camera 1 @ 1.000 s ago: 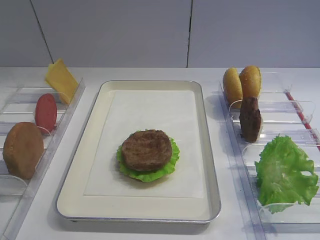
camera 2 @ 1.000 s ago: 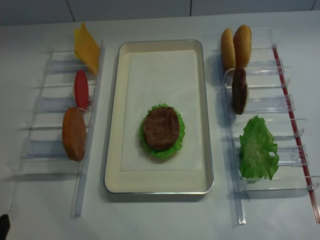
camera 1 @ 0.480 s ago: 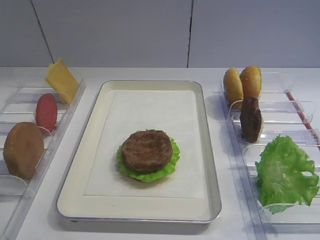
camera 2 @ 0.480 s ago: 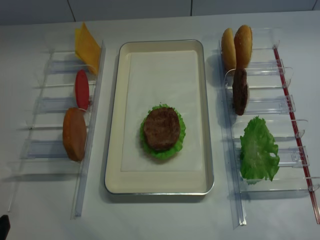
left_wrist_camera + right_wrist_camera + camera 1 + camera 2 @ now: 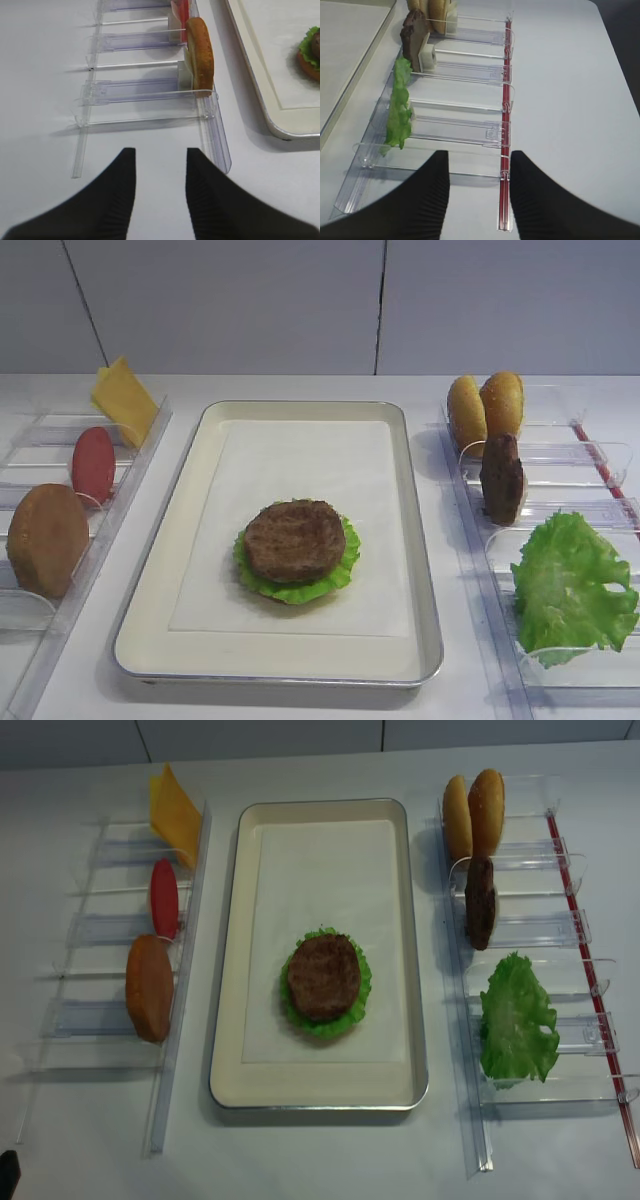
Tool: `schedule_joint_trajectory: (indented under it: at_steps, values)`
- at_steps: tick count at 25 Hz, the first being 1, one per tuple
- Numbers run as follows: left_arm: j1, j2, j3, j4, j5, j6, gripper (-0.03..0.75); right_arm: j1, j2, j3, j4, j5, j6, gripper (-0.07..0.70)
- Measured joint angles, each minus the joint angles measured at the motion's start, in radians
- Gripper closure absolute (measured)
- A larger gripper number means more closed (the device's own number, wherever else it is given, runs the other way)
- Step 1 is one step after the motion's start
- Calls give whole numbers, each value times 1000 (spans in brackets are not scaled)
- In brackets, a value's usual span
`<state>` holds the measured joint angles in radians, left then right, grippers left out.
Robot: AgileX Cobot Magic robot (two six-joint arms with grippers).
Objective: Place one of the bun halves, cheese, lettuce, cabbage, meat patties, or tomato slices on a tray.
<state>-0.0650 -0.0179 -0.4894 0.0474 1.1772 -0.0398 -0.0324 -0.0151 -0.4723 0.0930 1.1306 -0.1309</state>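
Note:
The tray (image 5: 196, 510) lies in the middle. On it a meat patty (image 5: 294, 540) rests on lettuce (image 5: 345, 560), with a tan bun edge (image 5: 306, 65) showing beneath. The left rack holds cheese (image 5: 124, 400), a tomato slice (image 5: 92, 464) and a bun half (image 5: 46, 538). The right rack holds two bun halves (image 5: 484, 408), a second patty (image 5: 501, 478) and a lettuce leaf (image 5: 572, 585). No cabbage is in view. My left gripper (image 5: 160, 152) hangs open and empty before the left rack's near end. My right gripper (image 5: 479, 155) is open and empty before the right rack's near end.
The clear plastic racks (image 5: 95, 930) (image 5: 545, 930) flank the tray, each with upright dividers. A red strip (image 5: 506, 130) runs along the right rack's outer side. White tabletop (image 5: 45, 100) surrounds everything, and a grey wall stands behind.

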Motion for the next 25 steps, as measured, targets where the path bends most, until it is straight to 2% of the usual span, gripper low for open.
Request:
schedule_joint_trajectory:
  at_steps: [25]
  values:
    - [0, 0, 0, 0, 0, 0, 483, 0, 0, 0, 0, 0, 0, 309]
